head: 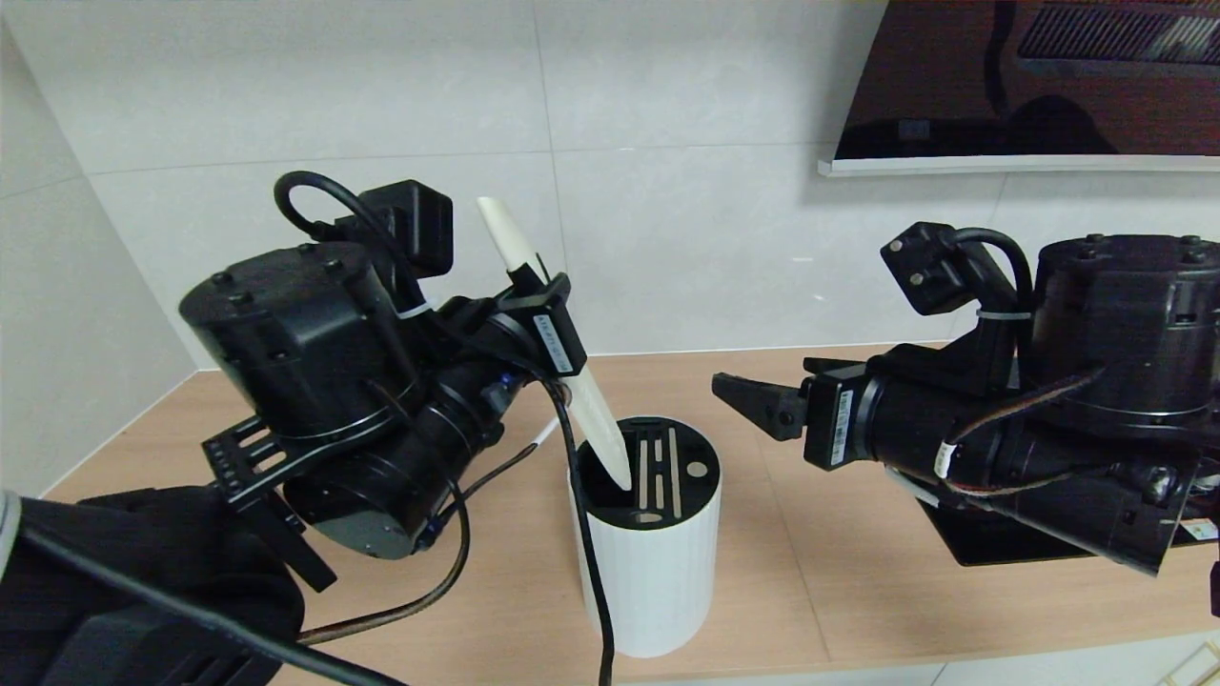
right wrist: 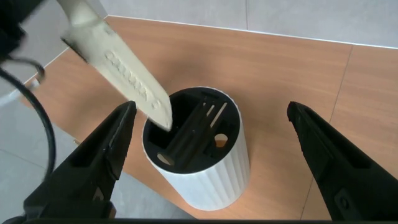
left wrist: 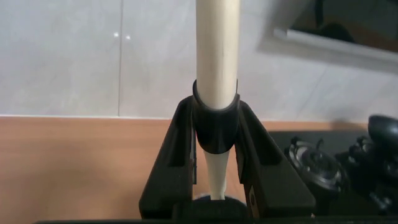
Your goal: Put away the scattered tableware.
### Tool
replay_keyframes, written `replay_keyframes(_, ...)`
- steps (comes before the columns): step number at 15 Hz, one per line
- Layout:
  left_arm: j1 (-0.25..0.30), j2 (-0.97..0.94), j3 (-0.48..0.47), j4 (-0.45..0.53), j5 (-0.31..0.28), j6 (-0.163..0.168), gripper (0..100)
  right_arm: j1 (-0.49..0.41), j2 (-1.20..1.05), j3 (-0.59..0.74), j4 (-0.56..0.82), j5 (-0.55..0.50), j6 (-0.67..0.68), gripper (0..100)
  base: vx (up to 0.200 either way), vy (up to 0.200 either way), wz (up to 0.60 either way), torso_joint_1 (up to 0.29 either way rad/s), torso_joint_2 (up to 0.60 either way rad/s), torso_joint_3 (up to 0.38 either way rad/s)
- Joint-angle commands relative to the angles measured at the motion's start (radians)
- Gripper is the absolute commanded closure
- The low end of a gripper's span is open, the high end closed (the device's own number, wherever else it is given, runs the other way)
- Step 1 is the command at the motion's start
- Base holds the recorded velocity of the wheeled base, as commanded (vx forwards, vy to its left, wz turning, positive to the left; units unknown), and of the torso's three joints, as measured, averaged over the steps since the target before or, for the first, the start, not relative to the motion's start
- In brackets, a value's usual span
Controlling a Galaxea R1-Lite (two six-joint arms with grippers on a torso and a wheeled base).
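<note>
The step in hand is judged to be the stowing of a cream-coloured knife [head: 599,414] in the white cylindrical holder [head: 658,562], which stands on the wooden worktop [head: 839,572]. The knife is clamped at its handle by the left gripper [head: 541,303], whose jaws are closed on it. It is held tilted, handle uppermost, with the blade tip at the mouth of the wide opening in the holder's black slotted top. The right gripper [right wrist: 210,111] is held just beside the holder, its jaws wide apart and nothing between them. For the next move, the blade would probably need to be brought nearer upright and lowered into the opening before the grip is released. Raised lettering is seen along the blade, and small white labels on both grippers, but none of it can be made out.
</note>
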Motion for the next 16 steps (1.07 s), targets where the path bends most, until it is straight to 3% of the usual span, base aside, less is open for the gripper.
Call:
replay_keyframes(1, -0.001, 0.033, 0.004, -0.003, 0.001, -0.002, 100, 0.001, 0.003, 0.002, 0.0, 0.0, 0.0, 0, 0.0, 0.0, 0.0, 0.0, 0.0, 0.0)
replay_keyframes(9, -0.002, 0.059, 0.012, -0.006, -0.001, -0.007, 100, 0.001, 0.003, 0.002, 0.0, 0.0, 0.0, 0, 0.0, 0.0, 0.0, 0.0, 0.0, 0.0)
replay_keyframes(16, -0.022, 0.156, 0.033, -0.097, 0.001, -0.007, 100, 0.001, 0.003, 0.002, 0.0, 0.0, 0.0, 0, 0.0, 0.0, 0.0, 0.0, 0.0, 0.0)
